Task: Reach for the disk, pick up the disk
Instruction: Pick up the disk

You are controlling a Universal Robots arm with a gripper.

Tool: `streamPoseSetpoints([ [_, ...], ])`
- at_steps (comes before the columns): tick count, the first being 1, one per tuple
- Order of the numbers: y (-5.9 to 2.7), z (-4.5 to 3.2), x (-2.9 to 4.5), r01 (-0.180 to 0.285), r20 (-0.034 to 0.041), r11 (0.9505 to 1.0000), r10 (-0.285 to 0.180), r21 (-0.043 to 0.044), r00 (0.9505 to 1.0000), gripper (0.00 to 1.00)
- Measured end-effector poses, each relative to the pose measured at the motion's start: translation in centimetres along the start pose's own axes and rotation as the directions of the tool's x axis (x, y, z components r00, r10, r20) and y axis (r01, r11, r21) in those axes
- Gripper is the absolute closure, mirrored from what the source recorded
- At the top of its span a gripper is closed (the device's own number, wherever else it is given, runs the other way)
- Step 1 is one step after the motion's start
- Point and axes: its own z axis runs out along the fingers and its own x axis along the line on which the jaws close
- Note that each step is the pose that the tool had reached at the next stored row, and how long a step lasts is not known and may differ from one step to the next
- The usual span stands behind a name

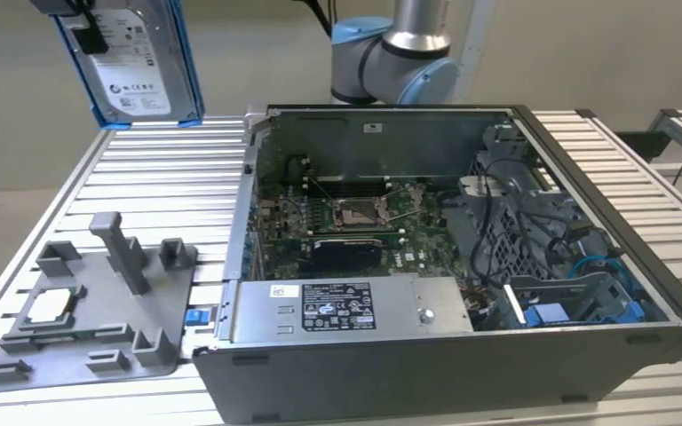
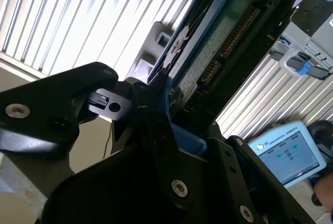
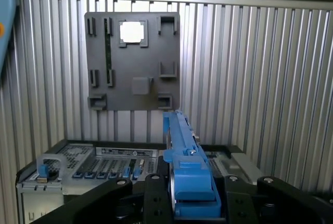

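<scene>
- Disk (image 1: 139, 67): one, hanging upright in the air above the slatted table (image 1: 139, 177), at the exterior view's upper left, well apart from the one open computer case (image 1: 436, 373).
- One gripper (image 3: 193, 198); its black fingers (image 3: 156, 203) are clamped on the disk's blue edge.
- One grey holder tray (image 1: 92, 311) lies on the table, with one white-silver chip (image 1: 51, 306) in it.
- White label on the disk's face; its dark print cannot be made out.
- Silver-grey metal body, bright blue frame.

You have the open desktop computer case (image 1: 412, 382) on the slatted aluminium table (image 1: 163, 191), motherboard (image 1: 353, 217) exposed, grey holder tray (image 1: 104, 311) beside it toward the exterior view's left edge, square chip (image 1: 51, 306) seated in it
</scene>
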Motion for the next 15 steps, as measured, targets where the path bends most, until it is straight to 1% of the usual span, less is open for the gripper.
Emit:
streamPoseSetpoints([
  [15, -3.53, 0.31, 0.07, 0.000, 0.0001, 1.0000, 0.000, -0.0040, 1.0000, 1.00],
])
